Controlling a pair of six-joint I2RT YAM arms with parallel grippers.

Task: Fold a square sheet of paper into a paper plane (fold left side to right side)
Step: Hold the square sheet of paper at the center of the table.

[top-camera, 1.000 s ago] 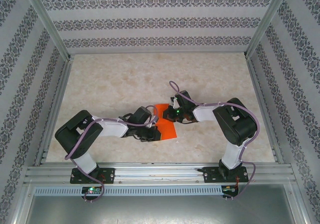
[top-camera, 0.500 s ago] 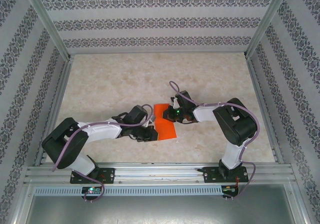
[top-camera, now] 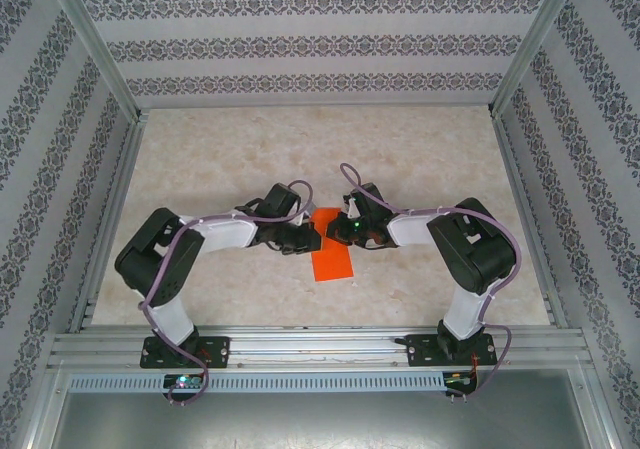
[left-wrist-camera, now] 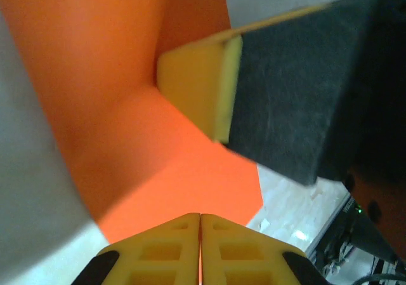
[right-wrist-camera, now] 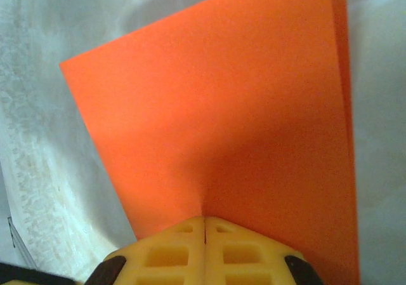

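1. Left gripper: jaws closed, yellow fingers flush together in the left wrist view, tips resting on the square sheet of paper. Whether a layer is nipped between them, cannot tell
2. Right gripper: jaws closed as well, no gap at the seam in the right wrist view. Tips sit on the orange surface, and a faint shadow line runs from the seam into the paper. Pinch or plain press: cannot tell
3. Paper lies flat on the table, near the middle, between the two grippers. Outline now a narrow rectangle, not a square. Right wrist view shows a doubled edge down one long side, so the half fold looks laid (judgement)
4. Key relation, top view: long axis of the paper runs 12 to 6 o'clock. Left gripper comes onto it from 9 o'clock, right gripper from 3 o'clock, and both meet on the 12 o'clock half. The two sets of tips sit just beside each other; one right finger pad crosses the left wrist view over the paper
5. The 6 o'clock half lies bare, toward the arm bases. Neither gripper is clearly nearer to it
6. Judgement: the coming move is a stroke along the long axis toward 6 o'clock to set the crease, one gripper pinning
7. Risk: thin paper may slide or buckle under dragged tips
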